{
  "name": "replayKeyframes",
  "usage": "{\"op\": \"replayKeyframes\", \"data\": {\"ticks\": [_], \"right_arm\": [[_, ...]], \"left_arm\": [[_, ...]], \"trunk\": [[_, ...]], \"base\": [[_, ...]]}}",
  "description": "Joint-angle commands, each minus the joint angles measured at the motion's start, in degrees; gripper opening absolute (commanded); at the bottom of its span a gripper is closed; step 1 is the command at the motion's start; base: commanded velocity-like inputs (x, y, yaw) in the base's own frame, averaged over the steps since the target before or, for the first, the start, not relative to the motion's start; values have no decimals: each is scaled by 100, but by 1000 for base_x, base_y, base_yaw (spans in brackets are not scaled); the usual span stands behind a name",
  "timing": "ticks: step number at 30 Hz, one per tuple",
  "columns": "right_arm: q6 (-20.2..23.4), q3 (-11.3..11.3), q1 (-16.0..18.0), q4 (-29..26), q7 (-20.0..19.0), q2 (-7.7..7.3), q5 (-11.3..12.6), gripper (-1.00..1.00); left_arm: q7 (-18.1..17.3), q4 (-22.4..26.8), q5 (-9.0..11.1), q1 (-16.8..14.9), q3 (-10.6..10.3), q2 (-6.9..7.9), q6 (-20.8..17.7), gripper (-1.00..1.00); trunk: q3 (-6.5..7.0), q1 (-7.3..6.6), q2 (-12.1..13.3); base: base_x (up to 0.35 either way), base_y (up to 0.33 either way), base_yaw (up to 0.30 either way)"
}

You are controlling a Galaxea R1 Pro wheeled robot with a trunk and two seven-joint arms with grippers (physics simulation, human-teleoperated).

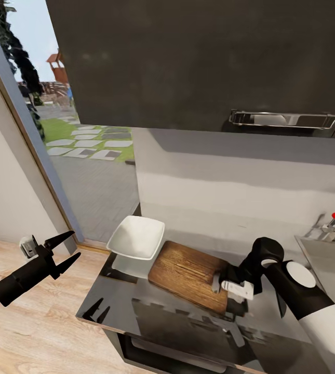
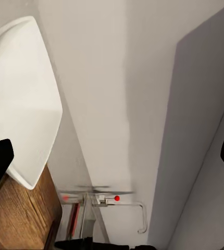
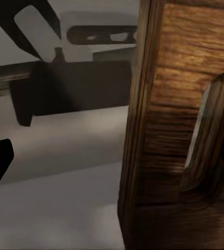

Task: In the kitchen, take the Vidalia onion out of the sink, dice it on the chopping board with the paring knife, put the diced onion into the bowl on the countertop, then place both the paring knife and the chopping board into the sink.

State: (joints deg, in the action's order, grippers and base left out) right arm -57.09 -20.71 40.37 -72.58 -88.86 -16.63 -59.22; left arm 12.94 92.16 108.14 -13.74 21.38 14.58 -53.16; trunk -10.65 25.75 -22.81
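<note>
Brown wooden board [image 1: 190, 275] sits right at my right gripper [image 1: 228, 289], its handle-slot end by my fingers; whether they're clamped on it, I can't tell. My left gripper [image 1: 65, 250] hangs spread apart, off the counter [image 1: 115, 301]. Bowl [image 1: 136, 237] touches the board's far end. Doesn't look like board-to-sink [image 1: 328, 270] time yet.

The glossy grey countertop [image 1: 136, 306] is carrying at least two things. The white bowl [image 1: 136, 237] is sitting at the counter's far left corner. The chopping board [image 1: 190, 275] is lying just beside it, toward the middle, angled across the surface, its slotted end nearing the front edge. The sink [image 1: 325, 265] is sitting sunk into the counter's right end.
</note>
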Motion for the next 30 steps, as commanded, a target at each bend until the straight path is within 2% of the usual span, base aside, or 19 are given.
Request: {"op": "replayKeyframes", "data": {"ticks": [1, 8, 10, 12, 14, 15, 17, 18, 19, 20, 22, 23, 25, 26, 27, 28, 29, 30], "right_arm": [[-32, -11, 6, -12, 0, -3, -11, 100], [-39, 30, 6, -313, 0, -41, -11, 100], [-39, 176, -9, -603, -15, -72, -11, 100], [-22, 428, -23, -951, -36, -76, -9, 100], [2, 989, -32, -1449, -61, -58, 13, 100], [9, 1159, -33, -1546, -63, -46, 19, 100], [244, 1866, -36, -1799, -71, -17, 57, 100], [375, 2026, -36, -1835, -75, -11, 66, 100], [732, 2291, -25, -1887, -84, -5, 80, 100], [957, 2390, -14, -1905, -90, -4, 84, 100], [2153, 2625, 29, -1949, -104, 3, 95, 100], [2528, 2660, 37, -1955, -103, 4, 95, 100], [4352, 2740, 70, -1969, -82, 15, 99, 100], [4877, 2750, 90, -1971, -78, 21, 100, 100], [5997, 2768, 177, -1974, -71, 48, 101, 100], [7764, 2828, 334, -1977, -77, 105, 109, 100], [8809, 2911, 393, -1978, -78, 170, 124, 100], [9629, 2994, 426, -1978, -73, 291, 139, 100]], "left_arm": [[60, 4, 62, -6, 7, -2, -19, 100], [60, 4, 62, -6, 7, -7, -19, 100], [63, 4, 60, -6, 7, -7, -17, 100], [65, 4, 59, -8, 7, -7, -14, 100], [67, 4, 58, -12, 3, -14, -12, 100], [66, 4, 58, -12, 2, -17, -11, 100], [62, 4, 58, -21, -9, -20, -14, 100], [62, 4, 58, -23, -11, -19, -15, 100], [61, 4, 58, -26, -14, -13, -16, 100], [61, 4, 58, -27, -12, -10, -17, 100], [59, 4, 58, -32, 0, 0, -21, 100], [59, 4, 58, -34, 2, 0, -21, 100], [59, 4, 58, -38, 5, 1, -24, 100], [59, 4, 58, -39, 5, 1, -25, 100], [64, 4, 58, -39, 6, 1, -23, 100], [85, 4, 48, -37, -4, 1, -22, 100], [106, 4, 24, -38, -22, -2, -24, 100], [100, 4, 8, -38, -55, -6, -30, 100]], "trunk": [[-12, 3, -12], [-12, 3, -12], [-12, 3, -12], [-12, 3, -12], [-12, 3, -12], [-12, 3, -12], [-12, 3, -12], [-12, 3, -12], [-12, 3, -12], [-12, 3, -12], [-12, 3, -12], [-12, 3, -12], [-12, 3, -12], [-12, 3, -12], [-12, 3, -12], [-12, 3, -12], [-12, 3, -12], [-12, 3, -12]], "base": [[0, 0, 0], [0, 0, 0], [0, 0, 0], [0, 0, 0], [0, 0, 0], [0, 0, 0], [0, 0, 0], [0, 0, 0], [0, 0, 0], [0, 0, 0], [0, 0, 0], [0, 0, 0], [0, 0, 0], [0, 0, 0], [0, 0, 0], [0, 0, 0], [0, 0, 0], [0, 0, 0]]}}
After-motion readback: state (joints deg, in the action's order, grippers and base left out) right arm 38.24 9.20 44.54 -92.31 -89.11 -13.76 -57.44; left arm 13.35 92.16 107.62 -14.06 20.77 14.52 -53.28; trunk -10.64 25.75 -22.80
